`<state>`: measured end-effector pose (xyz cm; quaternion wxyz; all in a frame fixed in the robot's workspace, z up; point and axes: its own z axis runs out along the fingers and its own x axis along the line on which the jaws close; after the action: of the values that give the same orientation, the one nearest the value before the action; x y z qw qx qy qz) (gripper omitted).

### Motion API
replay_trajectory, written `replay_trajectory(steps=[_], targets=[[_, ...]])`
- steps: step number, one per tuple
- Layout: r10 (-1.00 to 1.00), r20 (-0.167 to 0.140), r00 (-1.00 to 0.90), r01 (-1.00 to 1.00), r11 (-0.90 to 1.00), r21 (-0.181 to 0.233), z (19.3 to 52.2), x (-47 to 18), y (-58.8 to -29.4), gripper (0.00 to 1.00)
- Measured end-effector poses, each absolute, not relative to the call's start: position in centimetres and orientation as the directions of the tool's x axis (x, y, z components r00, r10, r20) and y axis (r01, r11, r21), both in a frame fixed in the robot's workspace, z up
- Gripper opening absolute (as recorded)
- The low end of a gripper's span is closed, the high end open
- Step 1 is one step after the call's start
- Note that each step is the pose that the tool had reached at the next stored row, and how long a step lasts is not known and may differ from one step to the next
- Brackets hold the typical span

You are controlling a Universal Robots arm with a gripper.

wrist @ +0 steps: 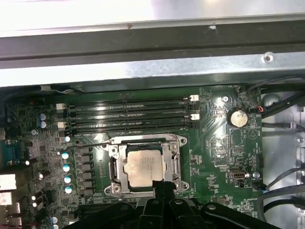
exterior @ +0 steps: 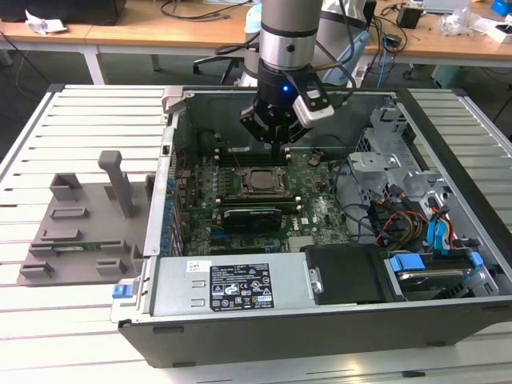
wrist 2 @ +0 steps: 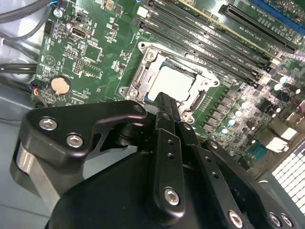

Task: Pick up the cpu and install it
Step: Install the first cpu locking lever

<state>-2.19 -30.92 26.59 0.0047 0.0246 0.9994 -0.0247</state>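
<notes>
The cpu (wrist: 144,168) lies flat inside the metal socket frame (wrist: 114,167) on the green motherboard (wrist: 224,157), its silvery top facing up. It also shows in the second wrist view as a pale square, the cpu (wrist 2: 175,81), and in the exterior view, the cpu (exterior: 261,178). My gripper (exterior: 277,144) hangs above the board inside the open computer case (exterior: 240,320). Its black fingers (wrist 2: 167,114) are pressed together with nothing between them. Their tip, the gripper (wrist: 162,187), sits just over one edge of the socket.
Memory slots (wrist: 128,114) run beside the socket. A coin battery (wrist: 238,117) and cables (wrist: 281,191) lie to one side. A grey plastic tray (exterior: 80,228) with upright posts sits at the exterior view's left. Drive bays and wiring (exterior: 424,232) fill the case's right.
</notes>
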Motion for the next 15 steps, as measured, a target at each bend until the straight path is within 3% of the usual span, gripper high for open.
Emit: replay_trajectory(steps=[15], targets=[[-0.095, -0.011, -0.995, -0.095, 0.994, -0.049, 26.59, -2.19, -30.92, 0.11]])
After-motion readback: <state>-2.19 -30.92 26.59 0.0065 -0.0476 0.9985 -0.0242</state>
